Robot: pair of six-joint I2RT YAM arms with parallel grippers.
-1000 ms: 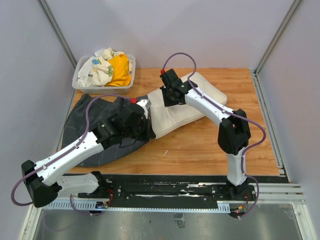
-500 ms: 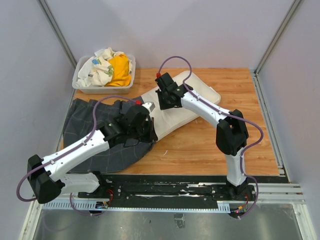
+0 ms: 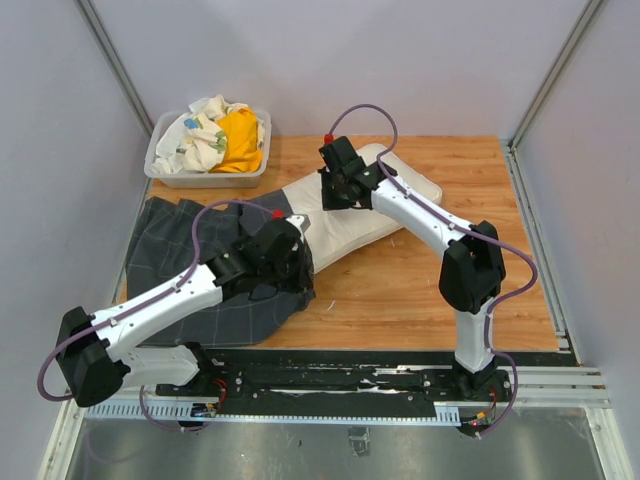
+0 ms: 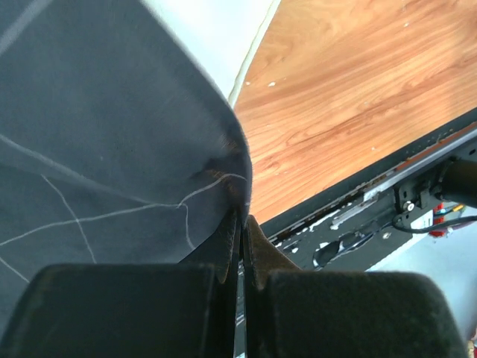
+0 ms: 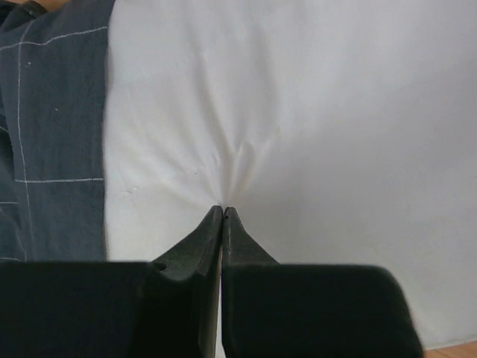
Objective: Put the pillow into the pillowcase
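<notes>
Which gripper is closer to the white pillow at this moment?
Right. The right gripper pinches the top of the pillow; the left gripper holds the edge of the pillowcase, just beside the pillow.

the wooden tabletop point(image 3: 430, 290) is covered on its left by the charcoal grid pillowcase point(image 3: 175, 250). the cream pillow point(image 3: 350, 225) is laid diagonally mid-table, touching it. a plastic bin point(image 3: 205, 179) is parked at the far-left corner.

— How many things lie on the surface point(image 3: 420, 285)?
— One pillow point(image 3: 352, 215), one pillowcase point(image 3: 175, 250), and one plastic bin point(image 3: 205, 179) at the upper left.
— And inside it?
— Two cloths: one yellow cloth point(image 3: 240, 140), one white patterned cloth point(image 3: 195, 135).
— Claws?
— Two: left claw point(image 4: 240, 224), right claw point(image 5: 223, 212).
</notes>
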